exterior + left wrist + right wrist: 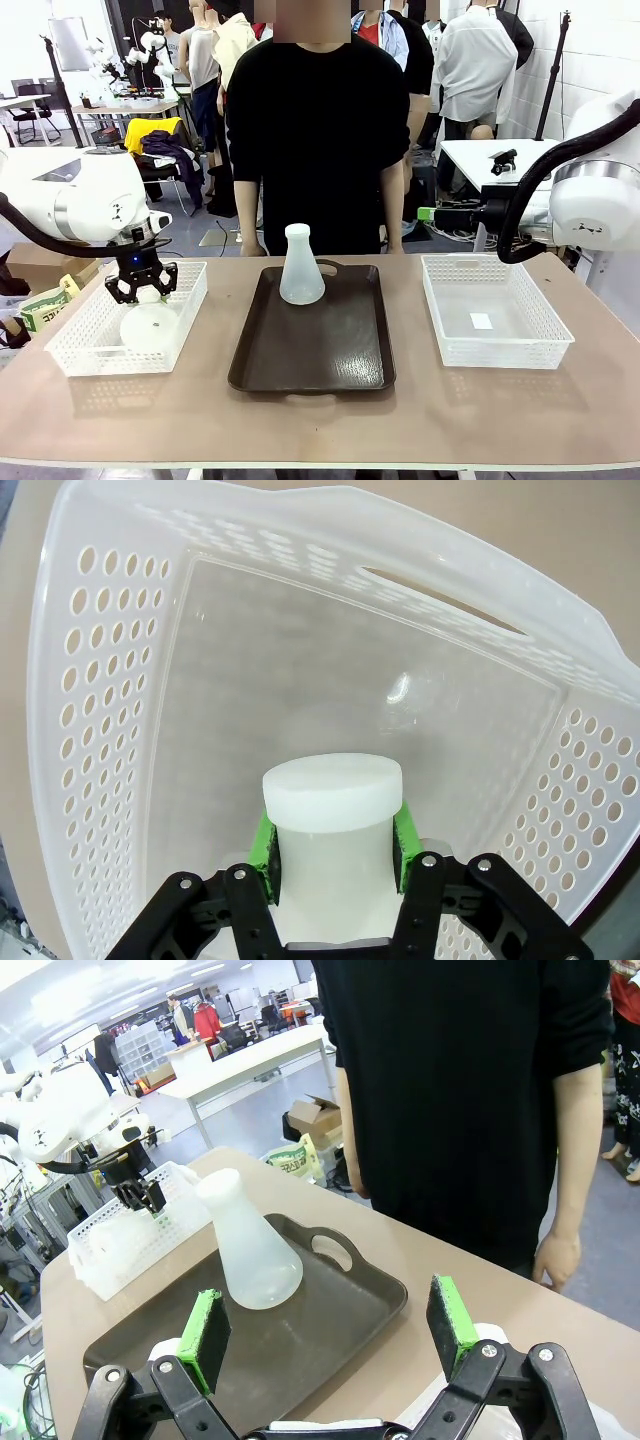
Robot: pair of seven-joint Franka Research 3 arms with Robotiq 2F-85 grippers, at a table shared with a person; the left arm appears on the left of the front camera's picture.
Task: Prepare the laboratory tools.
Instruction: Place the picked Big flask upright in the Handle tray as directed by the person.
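One frosted-white conical flask stands upright on the far part of the dark brown tray; it also shows in the right wrist view. A second flask sits in the white mesh basket on the left. My left gripper reaches down into that basket and is shut on this flask's neck, green pads pressed on both sides. Well above the table's right side, my right gripper is open with nothing between its fingers.
A second white mesh basket stands at the right with a small white slip inside. A person in a black top stands at the far edge, one hand hanging down. The near strip of table is bare.
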